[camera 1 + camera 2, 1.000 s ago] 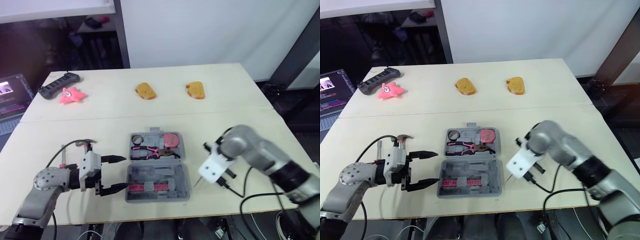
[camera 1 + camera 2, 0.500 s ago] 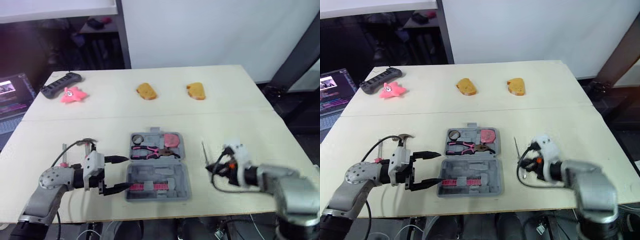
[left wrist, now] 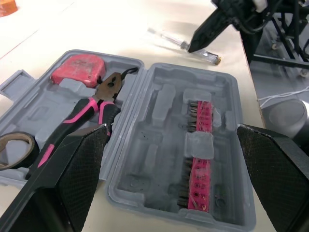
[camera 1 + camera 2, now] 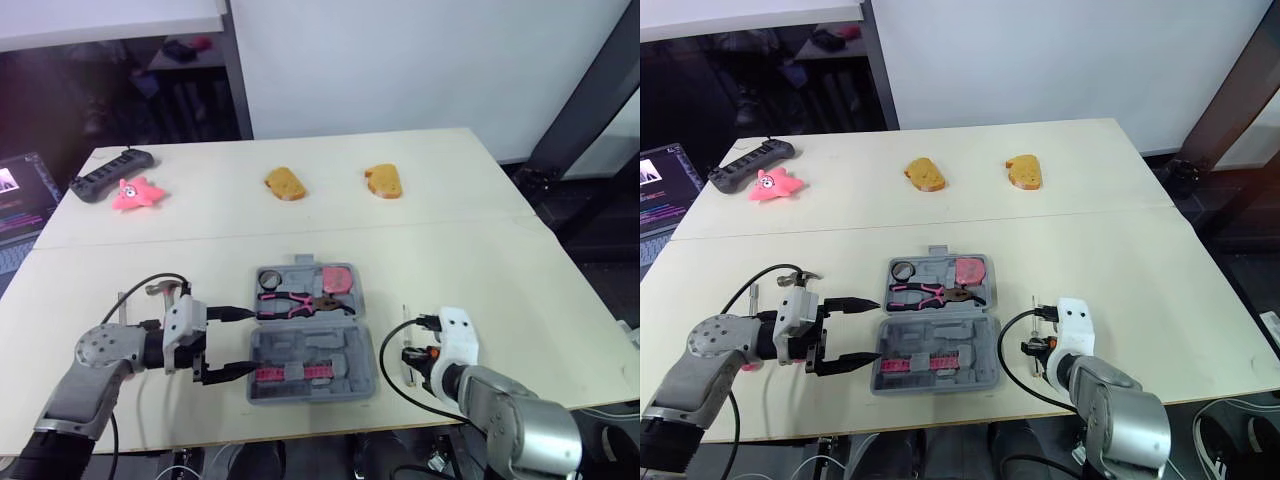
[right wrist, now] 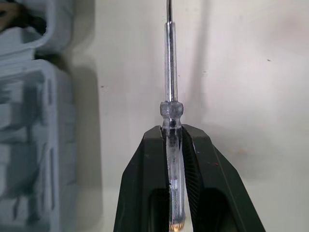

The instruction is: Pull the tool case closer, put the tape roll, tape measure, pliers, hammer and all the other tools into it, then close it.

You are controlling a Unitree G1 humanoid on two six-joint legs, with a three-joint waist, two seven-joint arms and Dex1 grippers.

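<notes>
"Confirming layout: where is the tool case [image 4: 312, 345]?"

"Open on the desk [image 4: 480, 260], between the claws. The right claw [image 5: 172, 129] grips the screwdriver [image 5: 170, 92] beside it, probably for loading; the left claw [image 4: 248, 340], spread at its left edge, likely steadies it."

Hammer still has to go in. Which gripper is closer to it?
Left. The hammer lies beside the left gripper's wrist, left of the tool case. The right gripper is beyond the case's opposite side, shut on a screwdriver.
</notes>
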